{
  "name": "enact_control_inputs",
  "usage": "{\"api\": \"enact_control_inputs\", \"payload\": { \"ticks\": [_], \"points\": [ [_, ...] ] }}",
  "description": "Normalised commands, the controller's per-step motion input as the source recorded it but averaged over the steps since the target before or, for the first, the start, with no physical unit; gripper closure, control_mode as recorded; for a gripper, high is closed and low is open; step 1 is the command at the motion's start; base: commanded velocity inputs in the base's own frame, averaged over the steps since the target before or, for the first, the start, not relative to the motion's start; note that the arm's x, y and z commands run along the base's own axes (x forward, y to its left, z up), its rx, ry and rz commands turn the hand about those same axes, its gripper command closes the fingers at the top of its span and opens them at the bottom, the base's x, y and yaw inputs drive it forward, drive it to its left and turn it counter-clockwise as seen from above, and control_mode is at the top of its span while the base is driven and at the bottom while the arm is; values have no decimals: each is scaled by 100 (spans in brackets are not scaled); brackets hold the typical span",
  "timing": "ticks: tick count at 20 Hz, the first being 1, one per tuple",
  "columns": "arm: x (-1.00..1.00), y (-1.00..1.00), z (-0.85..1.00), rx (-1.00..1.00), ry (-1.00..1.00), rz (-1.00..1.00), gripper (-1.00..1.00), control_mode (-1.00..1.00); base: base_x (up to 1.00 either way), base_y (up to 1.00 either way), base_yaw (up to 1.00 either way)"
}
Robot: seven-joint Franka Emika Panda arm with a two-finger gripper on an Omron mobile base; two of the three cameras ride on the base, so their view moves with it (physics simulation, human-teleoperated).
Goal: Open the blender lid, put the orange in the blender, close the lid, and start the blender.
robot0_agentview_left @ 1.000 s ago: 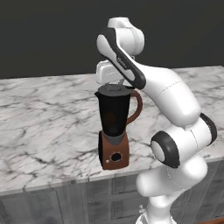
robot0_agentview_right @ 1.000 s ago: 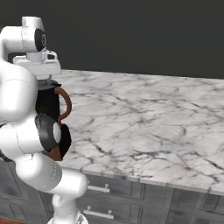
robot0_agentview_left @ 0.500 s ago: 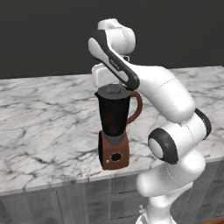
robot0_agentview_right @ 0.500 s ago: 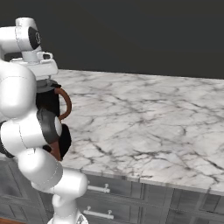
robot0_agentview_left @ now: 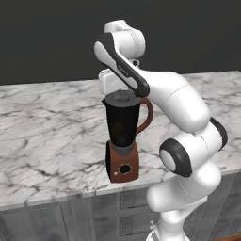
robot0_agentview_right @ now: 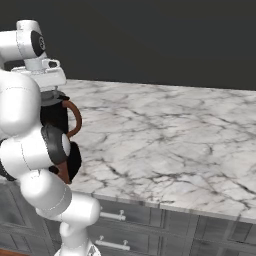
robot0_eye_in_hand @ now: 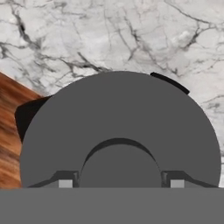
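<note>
Your blender (robot0_agentview_left: 123, 141) stands near the front edge of the marbled surface (robot0_agentview_left: 47, 127), with the blender lid (robot0_eye_in_hand: 118, 127) seated on top of the jar. In the hand view your claw (robot0_eye_in_hand: 120, 183) sits directly over the lid, one finger (robot0_eye_in_hand: 65, 181) on each side of the raised centre knob. The fingers stand wide apart about the knob, but you cannot tell whether they grip it.

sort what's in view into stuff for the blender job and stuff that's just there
For the job:
- blender, standing on the counter
- lid, sitting on the jar top
- gripper, its jaws either side of the lid's centre knob

Just there:
- marble counter
- cabinet drawers below it
</note>
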Motion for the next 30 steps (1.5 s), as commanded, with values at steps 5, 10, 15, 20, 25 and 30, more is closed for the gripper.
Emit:
{"api": "enact_control_inputs", "payload": {
  "ticks": [5,10,15,20,25,30],
  "points": [
    [-1,0,0,0,-7,0,-100,-100,0,0,0],
    [0,0,7,0,-10,0,-100,-100,0,0,0],
    [-14,0,44,0,-22,0,-100,-100,0,0,0],
    [-64,0,46,0,-34,-1,-100,-100,0,0,0],
    [-100,0,-24,0,-39,-8,-100,-100,0,0,0],
    [-100,0,-82,1,-37,-22,-100,-100,0,0,0]
  ]
}}
